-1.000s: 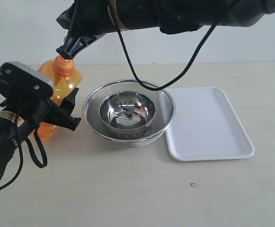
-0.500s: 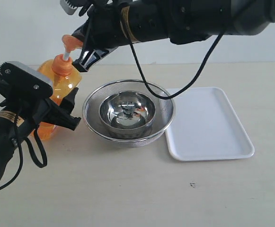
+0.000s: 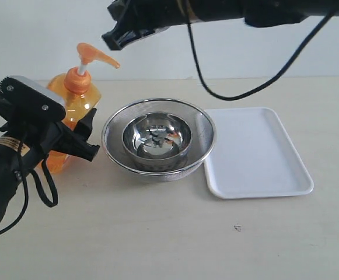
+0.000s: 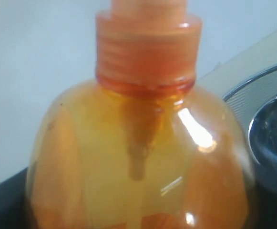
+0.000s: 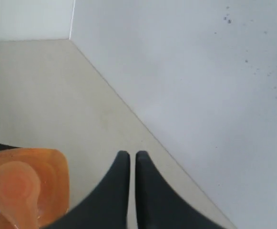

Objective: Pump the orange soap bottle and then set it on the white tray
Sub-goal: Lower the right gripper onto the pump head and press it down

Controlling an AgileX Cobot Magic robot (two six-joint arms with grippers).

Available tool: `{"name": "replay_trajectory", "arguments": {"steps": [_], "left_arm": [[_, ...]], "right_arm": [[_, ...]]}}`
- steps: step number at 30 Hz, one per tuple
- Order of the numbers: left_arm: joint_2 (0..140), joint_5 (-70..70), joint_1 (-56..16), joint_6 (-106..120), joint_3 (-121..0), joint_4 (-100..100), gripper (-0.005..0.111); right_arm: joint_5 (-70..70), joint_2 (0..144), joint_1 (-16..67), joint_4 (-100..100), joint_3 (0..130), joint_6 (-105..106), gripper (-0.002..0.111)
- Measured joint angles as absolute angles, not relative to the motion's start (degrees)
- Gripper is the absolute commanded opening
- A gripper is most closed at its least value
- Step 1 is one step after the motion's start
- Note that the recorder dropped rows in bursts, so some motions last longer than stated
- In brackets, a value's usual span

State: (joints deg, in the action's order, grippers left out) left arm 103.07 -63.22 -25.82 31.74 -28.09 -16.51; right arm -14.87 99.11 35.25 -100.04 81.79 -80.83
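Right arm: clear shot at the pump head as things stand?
Probably yes. The right end effector, shut, hangs above and just right of the pump head with open air between. The left end effector grips the orange soap bottle around its body, leaving the top free.

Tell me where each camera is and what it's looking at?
Exterior view: sits off the arms and faces across the table at the orange soap bottle, steel bowls and white tray. Both arms show, left fingers around the bottle, right fingers raised near its pump.
Left wrist view: very close to the bottle's neck, bowl rim beside it; hardly any arm shows.
Right wrist view: looks down past the shut right fingers at the pump head and table.
Shared: all three see the bottle.
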Motion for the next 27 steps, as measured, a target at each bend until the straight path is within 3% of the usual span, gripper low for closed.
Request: {"name": "replay_trajectory", "arguments": {"steps": [7,27], "left_arm": [[103.2,-63.22,-25.82,33.49,-28.09,-15.63,0.005],[103.69,-58.86,-25.82,40.64,-30.45,-14.69,0.005]], "right_arm": [[-19.54,90.48,29.99,-100.04,75.4,-92.64,0.001],[-36.7,90.46,29.85,-100.14,73.59,-96.61,0.001]]}}
